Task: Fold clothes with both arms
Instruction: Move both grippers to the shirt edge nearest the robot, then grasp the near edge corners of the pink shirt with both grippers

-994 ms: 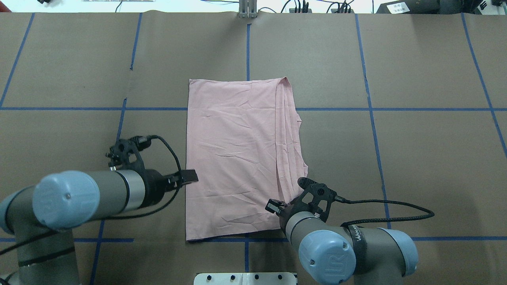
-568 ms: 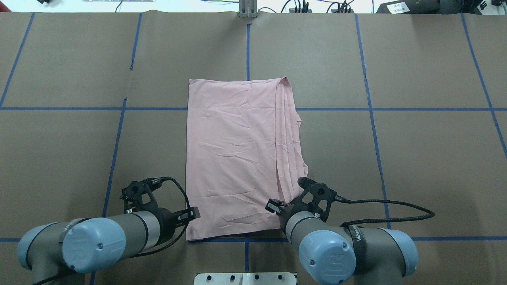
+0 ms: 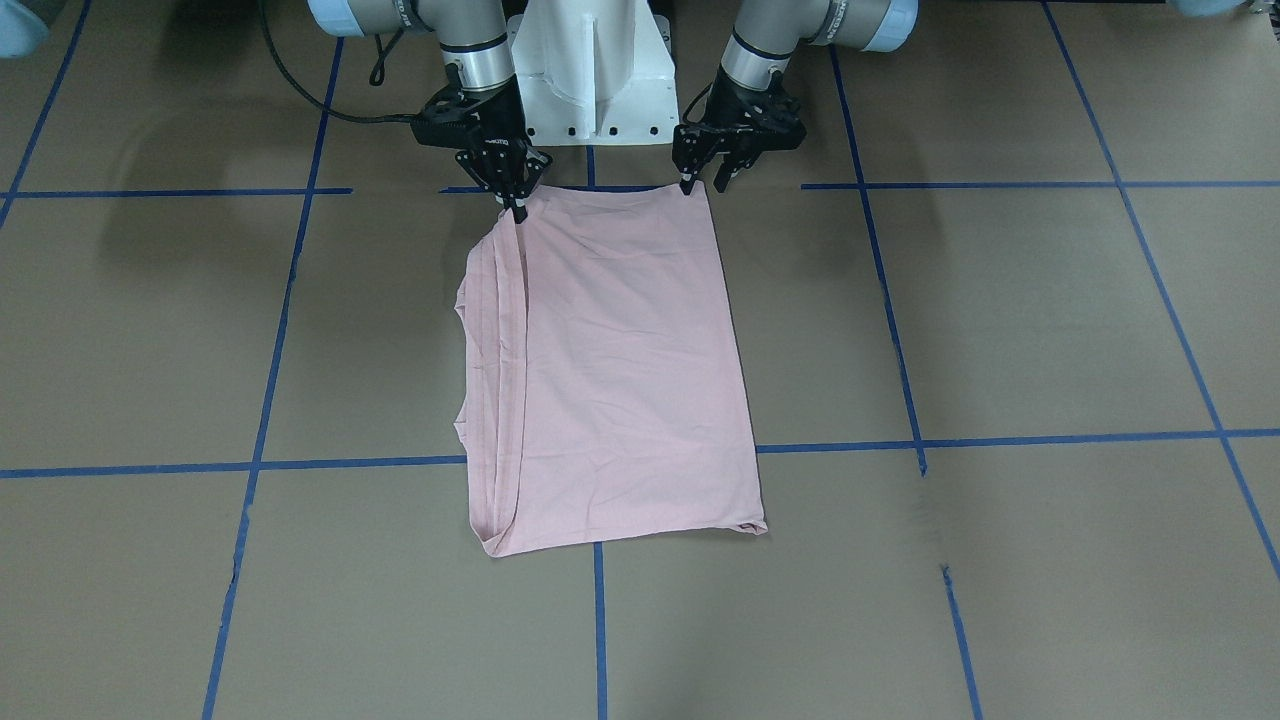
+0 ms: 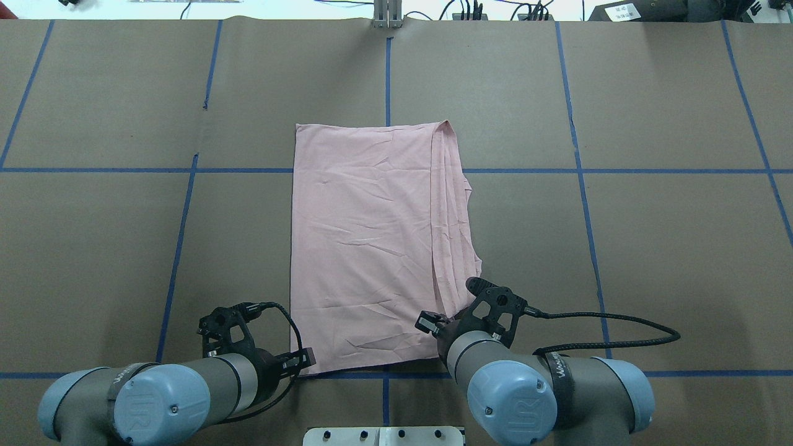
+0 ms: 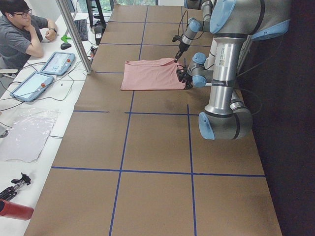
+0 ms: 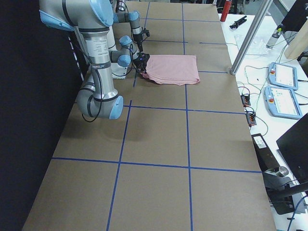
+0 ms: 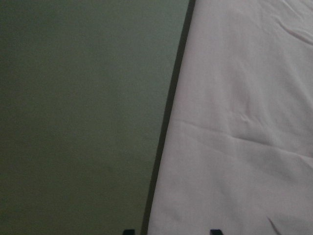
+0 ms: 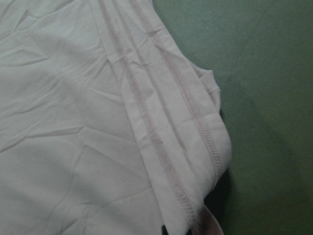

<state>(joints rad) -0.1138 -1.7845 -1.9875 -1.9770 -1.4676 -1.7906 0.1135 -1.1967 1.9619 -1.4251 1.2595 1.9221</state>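
Note:
The pale pink T-shirt [image 4: 372, 248] lies folded into a long rectangle on the brown table, with stacked hems along its right side. Its print and collar are hidden. My left gripper [image 4: 303, 359] is open at the shirt's near left corner. In the left wrist view [image 7: 171, 231] its fingertips straddle the shirt's edge [image 7: 234, 122]. My right gripper [image 4: 435, 327] is shut on the near right corner. In the front view it [image 3: 517, 205] pinches that corner of the shirt [image 3: 620, 370], and the left gripper [image 3: 703, 185] stands at the other corner. The right wrist view shows the bunched hems [image 8: 195, 147].
The white pedestal base [image 4: 384, 435] sits at the near edge between the arms. Blue tape lines [image 4: 582, 186] grid the brown table. A metal post [image 4: 387, 15] stands at the far edge. An operator [image 5: 19, 29] and control tablets [image 5: 56, 63] are beyond the far side.
My left arm has moved back along the shirt's left edge, from about mid-length to the near left corner. The right arm and the shirt have not moved.

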